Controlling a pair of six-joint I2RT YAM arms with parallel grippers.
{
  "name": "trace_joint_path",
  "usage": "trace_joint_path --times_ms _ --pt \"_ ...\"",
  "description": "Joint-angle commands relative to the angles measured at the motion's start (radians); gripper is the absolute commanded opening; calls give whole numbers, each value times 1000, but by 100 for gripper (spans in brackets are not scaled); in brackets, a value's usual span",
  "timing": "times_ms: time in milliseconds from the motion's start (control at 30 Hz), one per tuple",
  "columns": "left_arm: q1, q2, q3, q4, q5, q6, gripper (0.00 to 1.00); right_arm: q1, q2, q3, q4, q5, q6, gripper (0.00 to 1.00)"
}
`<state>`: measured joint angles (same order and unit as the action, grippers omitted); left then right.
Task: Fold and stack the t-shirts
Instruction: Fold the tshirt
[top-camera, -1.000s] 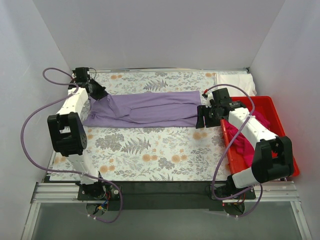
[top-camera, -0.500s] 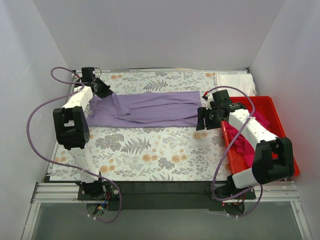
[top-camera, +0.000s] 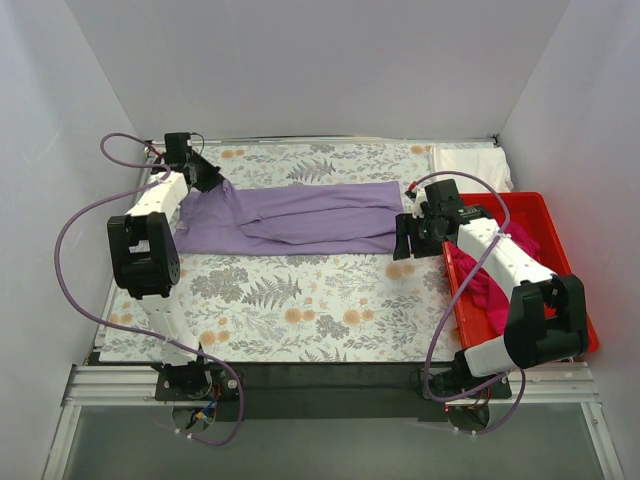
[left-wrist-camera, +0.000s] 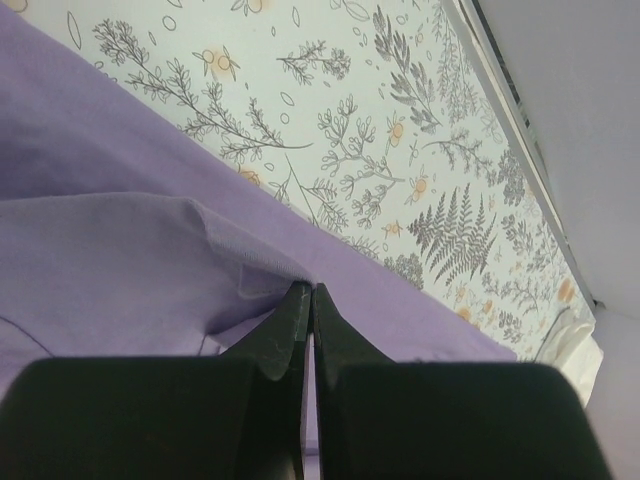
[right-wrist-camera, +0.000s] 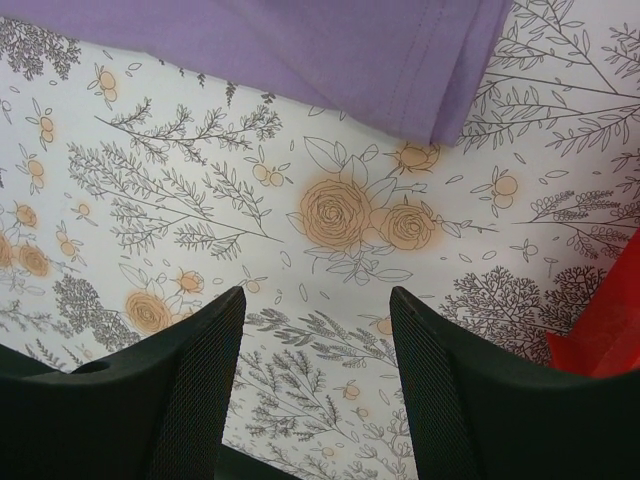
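Observation:
The lavender t-shirt (top-camera: 300, 217) lies folded lengthwise into a long strip across the far half of the floral tablecloth. My left gripper (top-camera: 212, 180) is shut on its left end; in the left wrist view the closed tips (left-wrist-camera: 305, 293) pinch a fold of the purple fabric (left-wrist-camera: 110, 260). My right gripper (top-camera: 408, 240) is open and empty just beyond the shirt's right end, above bare tablecloth; that end (right-wrist-camera: 400, 60) shows at the top of the right wrist view. The magenta t-shirt (top-camera: 490, 285) lies bunched in the red bin. The white t-shirt (top-camera: 470, 160) lies at the far right corner.
The red plastic bin (top-camera: 555, 250) stands along the table's right edge, under my right arm. White walls close in the back and both sides. The floral tablecloth (top-camera: 300, 300) covers the whole table.
My left gripper has moved from the table's far-left corner a little to the right and forward, carrying the shirt's left end with it. The right arm has barely moved.

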<state>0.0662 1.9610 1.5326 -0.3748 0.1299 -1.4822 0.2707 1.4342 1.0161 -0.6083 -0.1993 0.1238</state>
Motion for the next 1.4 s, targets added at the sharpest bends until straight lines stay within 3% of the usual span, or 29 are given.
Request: trace_joint_path --times_ms 0,167,233,333,533,733,933,1200,1367 --pt "-2 15 -3 34 -55 -27 0 2 9 15 41 20 -3 56" --pt "-2 29 -11 43 -66 -36 2 4 43 45 76 17 7 56" --pt "-2 33 -20 47 -65 -38 8 4 64 64 90 11 13 56" --pt "-2 13 -43 47 -72 -20 34 4 91 87 119 20 17 56" --pt "-31 -120 -117 42 -95 49 62 4 169 142 171 24 34 52" --pt "-172 -324 -299 -3 -159 94 63 4 267 183 206 9 51 45" --pt "-311 -410 -448 -16 -167 117 40 4 336 202 243 -12 69 37" --pt "-477 -340 -467 14 -200 169 32 2 408 236 257 -26 76 30" --pt "-509 -257 -443 25 -234 180 30 2 430 243 259 -29 73 29"
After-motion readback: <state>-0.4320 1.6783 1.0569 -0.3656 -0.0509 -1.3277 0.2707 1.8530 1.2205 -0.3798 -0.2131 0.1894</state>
